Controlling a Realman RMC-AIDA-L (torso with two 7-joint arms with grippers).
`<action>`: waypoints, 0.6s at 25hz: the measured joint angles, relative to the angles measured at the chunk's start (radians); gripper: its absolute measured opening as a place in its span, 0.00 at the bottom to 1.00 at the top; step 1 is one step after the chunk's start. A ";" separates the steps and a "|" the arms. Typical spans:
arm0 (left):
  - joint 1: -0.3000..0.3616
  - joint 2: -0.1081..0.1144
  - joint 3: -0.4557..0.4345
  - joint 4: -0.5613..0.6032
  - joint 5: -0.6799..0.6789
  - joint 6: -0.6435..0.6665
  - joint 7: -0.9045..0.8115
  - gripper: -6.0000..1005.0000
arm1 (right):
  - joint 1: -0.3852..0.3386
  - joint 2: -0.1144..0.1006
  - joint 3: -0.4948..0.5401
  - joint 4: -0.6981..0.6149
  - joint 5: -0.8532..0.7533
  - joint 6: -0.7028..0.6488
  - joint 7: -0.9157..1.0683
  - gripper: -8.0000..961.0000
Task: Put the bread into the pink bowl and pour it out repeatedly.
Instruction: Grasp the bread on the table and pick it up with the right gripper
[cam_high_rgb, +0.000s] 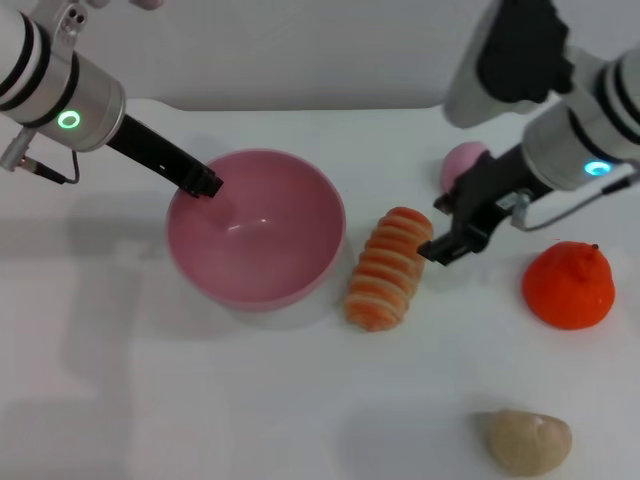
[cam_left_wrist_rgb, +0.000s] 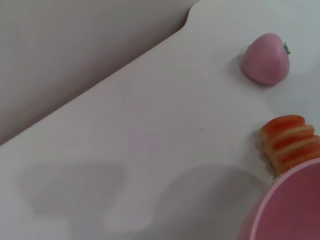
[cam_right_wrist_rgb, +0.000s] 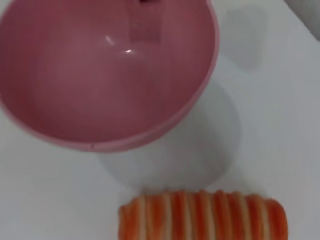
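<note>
Toward the middle of the white table (cam_high_rgb: 150, 400): pink bowl (cam_high_rgb: 256, 228), upright, nothing inside. Just beside its right rim, flat on the tabletop: bread (cam_high_rgb: 388, 268), striped side up, close to the bowl but no clear touching, outside it. At the bowl's far left rim: left gripper (cam_high_rgb: 203, 183), tip over the edge and seemingly pinching the wall; whether clamped or merely resting, cannot tell. Beside the far right end of the bread: right gripper (cam_high_rgb: 447, 247), low and near the loaf, nothing seen in it; fingers partly apart. Behind that arm: small pink strawberry (cam_high_rgb: 462, 162), partly hidden. Farther right: orange fruit (cam_high_rgb: 569, 284). Near the front edge, well apart from the rest: beige lump (cam_high_rgb: 528, 440).
</note>
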 joint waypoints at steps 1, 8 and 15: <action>0.003 0.000 0.000 0.000 -0.002 0.000 0.002 0.08 | 0.019 0.001 -0.002 0.020 -0.008 -0.007 0.000 0.68; 0.031 -0.001 0.000 -0.001 -0.033 0.002 0.018 0.08 | 0.068 0.003 -0.037 0.112 -0.018 -0.097 0.000 0.68; 0.051 -0.001 0.000 -0.001 -0.046 0.003 0.029 0.08 | 0.105 0.007 -0.052 0.220 -0.002 -0.173 -0.002 0.68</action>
